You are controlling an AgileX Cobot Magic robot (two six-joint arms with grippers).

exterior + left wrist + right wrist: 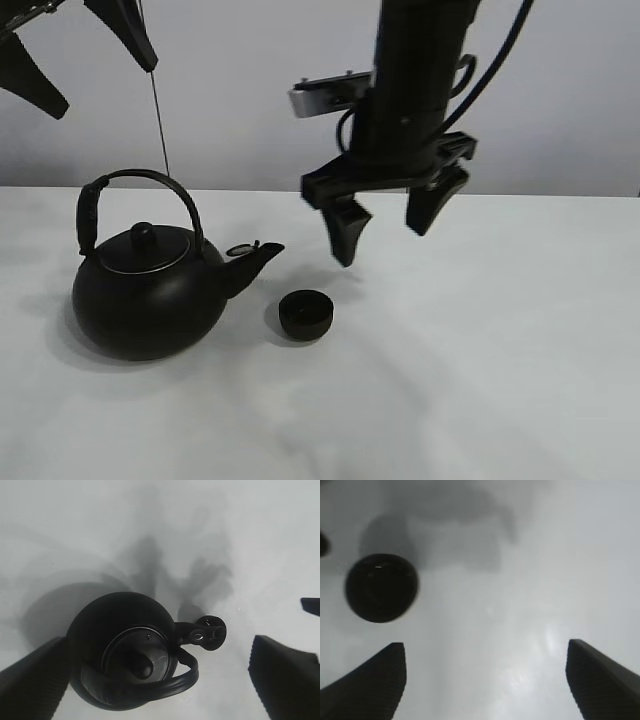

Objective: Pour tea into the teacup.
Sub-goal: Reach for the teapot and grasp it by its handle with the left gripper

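Moving right hand [383, 245] near teacup [305, 313]

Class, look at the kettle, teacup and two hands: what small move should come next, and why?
Probably lower the left hand to the handle of the kettle: it hangs open above the untouched kettle, whose spout is near the teacup.

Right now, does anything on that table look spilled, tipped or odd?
Nothing stands out: the kettle sits upright with its lid on, the teacup stands upright beside its spout, and no liquid shows on the table.
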